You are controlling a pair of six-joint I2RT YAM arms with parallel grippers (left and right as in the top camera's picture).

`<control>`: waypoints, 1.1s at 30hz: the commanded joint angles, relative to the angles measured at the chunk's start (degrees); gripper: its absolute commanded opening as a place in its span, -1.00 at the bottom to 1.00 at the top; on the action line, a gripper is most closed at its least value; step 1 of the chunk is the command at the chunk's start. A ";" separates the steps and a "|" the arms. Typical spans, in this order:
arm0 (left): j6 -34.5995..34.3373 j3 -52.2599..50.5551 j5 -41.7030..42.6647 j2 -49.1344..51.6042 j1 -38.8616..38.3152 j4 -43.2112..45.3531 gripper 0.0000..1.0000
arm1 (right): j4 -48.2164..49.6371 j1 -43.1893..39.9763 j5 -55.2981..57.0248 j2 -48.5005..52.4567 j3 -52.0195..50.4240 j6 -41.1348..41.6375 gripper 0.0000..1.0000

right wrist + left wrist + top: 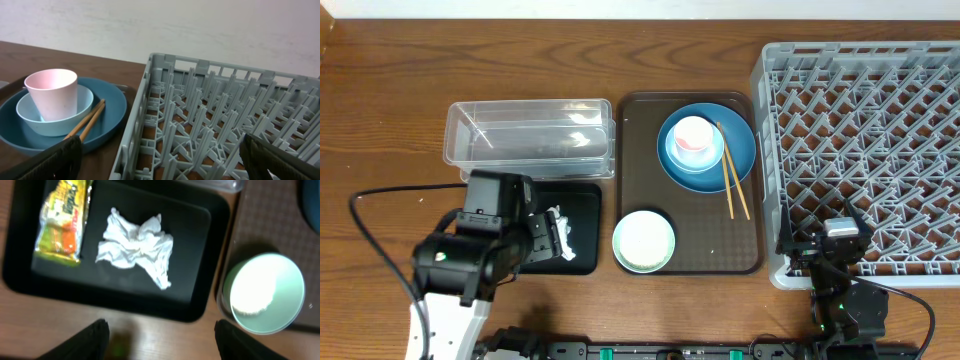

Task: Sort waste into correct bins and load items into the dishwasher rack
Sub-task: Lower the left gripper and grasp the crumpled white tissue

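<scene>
Crumpled white tissue (137, 245) lying in the black tray (200, 225), with the left gripper (162, 342) open near it.
The tissue is seen as a wrinkled white wad in the tray's middle, just beside the yellow-green snack wrapper (60, 222). The left gripper's jaws are held apart, and nothing is gripped or touched. The tissue lies beyond the fingertips, past the tray's near rim. The right gripper (162, 157) is spread wide and empty at the grey dishwasher rack (210, 110).

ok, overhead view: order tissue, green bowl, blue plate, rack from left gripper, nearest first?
1. Tissue, in black tray by the left gripper.
2. Green bowl, just to its right.
3. Blue plate, farther right and back.
4. Rack, far right.
</scene>
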 commanded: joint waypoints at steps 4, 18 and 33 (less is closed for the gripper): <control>-3.54 -7.89 -1.16 1.33 -0.09 7.10 0.50 | -0.24 0.66 0.37 -0.04 -0.07 -0.15 0.98; -3.54 -8.70 -2.47 12.48 -0.09 15.63 0.52 | -0.24 0.66 0.37 -0.04 -0.07 -0.17 0.98; -5.27 -8.72 -7.65 22.73 -0.09 16.98 0.61 | -0.24 0.66 0.37 -0.04 -0.07 -0.17 0.99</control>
